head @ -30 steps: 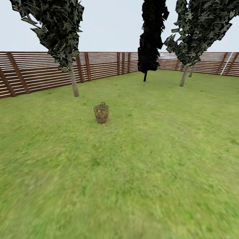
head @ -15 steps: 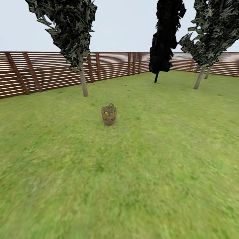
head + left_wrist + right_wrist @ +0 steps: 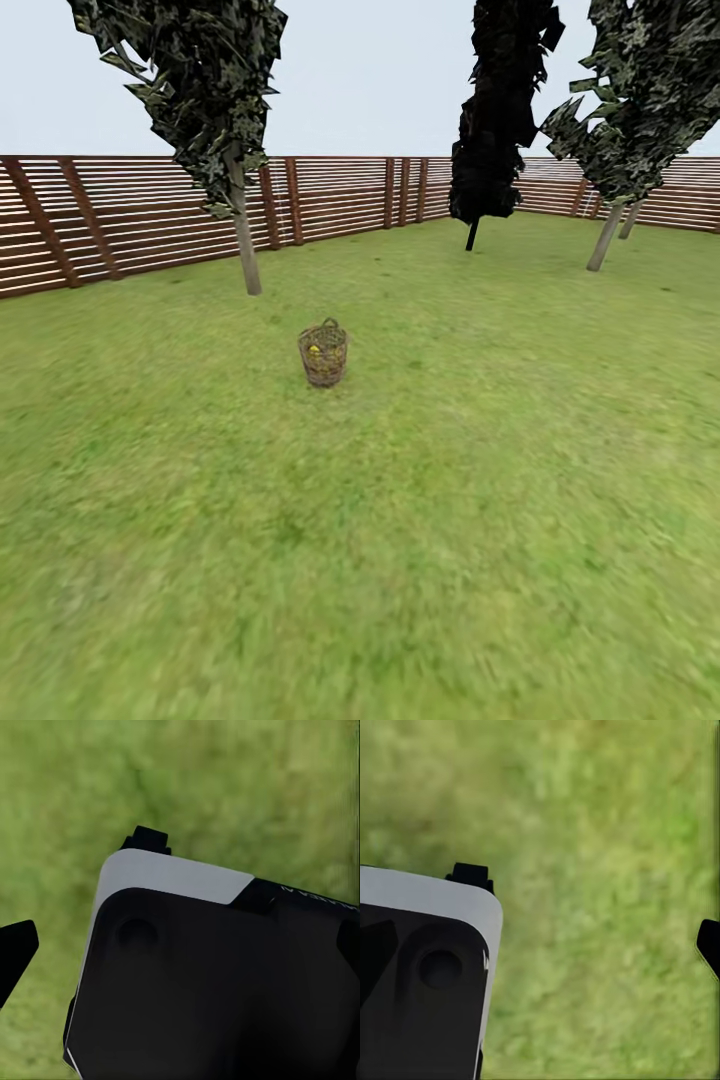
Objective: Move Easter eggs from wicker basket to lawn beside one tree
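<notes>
Out on the lawn (image 3: 420, 520), well ahead of the robot, the basket (image 3: 323, 356) stands upright on the grass, with open turf on every side of it. A spot of yellow shows through the weave near its rim, an egg (image 3: 314, 350); how many eggs lie inside cannot be told from this far off. Beyond the basket and a little to its left rises a tree (image 3: 243, 240) with a pale bare trunk and dark speckled foliage above, near the basket but clearly apart from it. A second such tree (image 3: 604, 237) stands far off to the right, close to the fence (image 3: 120, 215), whose brown slats ring the grass. Between the two, farther back, is a black tree (image 3: 497, 110). In the left wrist view a dark housing with a pale edge covers much of the picture, over blurred grass (image 3: 210, 787); a black tip shows at each side edge, but whether the left claw is released or clenched cannot be told. The right wrist view is much the same, a dark housing over grass (image 3: 600, 870) with a black tip at each side edge, and the right claw's state cannot be told either.
</notes>
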Tool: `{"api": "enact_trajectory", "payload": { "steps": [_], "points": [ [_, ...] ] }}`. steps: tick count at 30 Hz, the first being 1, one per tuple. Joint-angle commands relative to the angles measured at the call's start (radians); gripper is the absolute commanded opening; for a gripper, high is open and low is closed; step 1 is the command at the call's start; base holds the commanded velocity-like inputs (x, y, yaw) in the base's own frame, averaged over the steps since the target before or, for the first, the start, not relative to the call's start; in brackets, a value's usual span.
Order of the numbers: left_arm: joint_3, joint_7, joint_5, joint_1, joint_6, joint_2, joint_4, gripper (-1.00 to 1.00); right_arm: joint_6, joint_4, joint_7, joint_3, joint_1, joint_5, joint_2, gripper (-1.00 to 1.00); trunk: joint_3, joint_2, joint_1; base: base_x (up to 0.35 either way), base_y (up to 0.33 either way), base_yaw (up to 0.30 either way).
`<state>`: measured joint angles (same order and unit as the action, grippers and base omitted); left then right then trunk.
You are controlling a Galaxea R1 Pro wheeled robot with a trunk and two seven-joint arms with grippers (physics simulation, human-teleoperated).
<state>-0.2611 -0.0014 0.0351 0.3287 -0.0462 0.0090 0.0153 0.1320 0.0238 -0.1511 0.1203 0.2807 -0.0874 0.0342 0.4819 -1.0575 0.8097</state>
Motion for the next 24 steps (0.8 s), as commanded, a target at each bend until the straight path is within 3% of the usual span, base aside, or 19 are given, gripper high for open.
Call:
{"api": "enact_trajectory", "payload": {
  "steps": [1,24],
  "points": [
    [-0.003,0.000,0.003,0.001,-0.002,0.000,0.002,1.00,0.003,0.002,-0.005,0.004,0.001,-0.009,0.000,1.00,0.001,0.000,0.001,0.324,-0.090,0.000],
    [-0.003,0.000,0.003,0.001,-0.002,0.000,0.001,1.00,0.003,0.002,-0.005,0.004,0.001,-0.009,-0.002,1.00,0.001,0.000,0.001,0.324,-0.090,0.000]
  ]
}}
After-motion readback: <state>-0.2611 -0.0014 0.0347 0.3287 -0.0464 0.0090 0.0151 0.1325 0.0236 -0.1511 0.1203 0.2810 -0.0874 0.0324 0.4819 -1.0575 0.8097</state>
